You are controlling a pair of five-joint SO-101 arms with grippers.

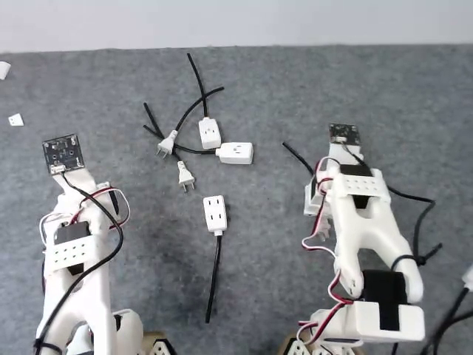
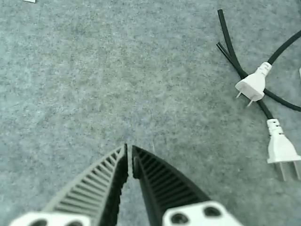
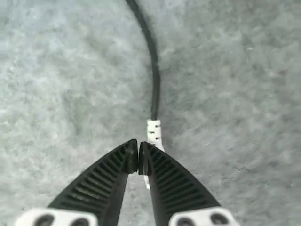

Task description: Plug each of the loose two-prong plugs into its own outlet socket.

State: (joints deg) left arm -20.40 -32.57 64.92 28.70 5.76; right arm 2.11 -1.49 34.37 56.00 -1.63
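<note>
Two loose white two-prong plugs [image 1: 168, 143] [image 1: 185, 176] lie on the grey mat left of centre; in the left wrist view they are the upper plug [image 2: 253, 84] and the lower plug [image 2: 281, 148]. Three white outlet sockets [image 1: 210, 133] [image 1: 236, 152] [image 1: 214, 211] lie beside them. My left gripper [image 2: 130, 149] is shut and holds nothing, well to the left of the plugs. A third white plug [image 3: 154, 132] on a black cable [image 1: 299, 157] lies right under my right gripper [image 3: 138, 151], which is shut just above it.
Black cables [image 1: 199, 92] fan out behind the sockets, and one cable [image 1: 214, 274] trails toward the front edge. Two small white scraps [image 1: 16, 119] [image 1: 3, 70] sit at the far left. Grey mat [image 1: 133, 222] lies between the arms.
</note>
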